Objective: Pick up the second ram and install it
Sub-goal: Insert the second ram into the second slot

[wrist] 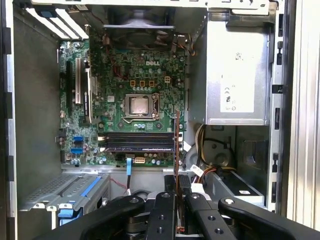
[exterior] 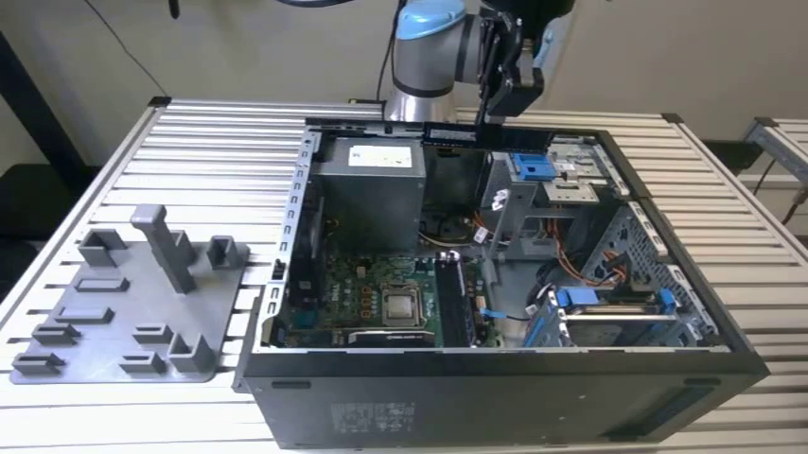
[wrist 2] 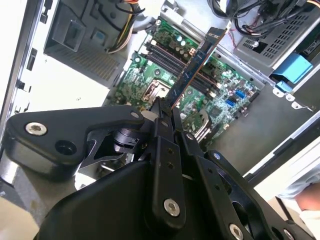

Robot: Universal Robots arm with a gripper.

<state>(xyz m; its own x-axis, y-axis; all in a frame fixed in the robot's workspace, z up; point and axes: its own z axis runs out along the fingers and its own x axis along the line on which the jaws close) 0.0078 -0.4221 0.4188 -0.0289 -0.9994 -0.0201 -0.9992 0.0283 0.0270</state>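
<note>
Slatted table (exterior: 202, 151), claw (wrist 2: 165, 109) gripping second ram (wrist 2: 192, 67)

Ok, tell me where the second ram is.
The second ram is clamped in the gripper, in the air over the open computer case, to the exterior view's right of the power supply.

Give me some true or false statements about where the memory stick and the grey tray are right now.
1. The gripper holds the memory stick. True.
2. The motherboard lies bare inside the open computer case. True.
3. The memory stick is seated in a motherboard slot. False: it hangs in the air above the computer case.
4. The grey tray lies on the exterior view's right of the computer case. False: it lies on the left.
</note>
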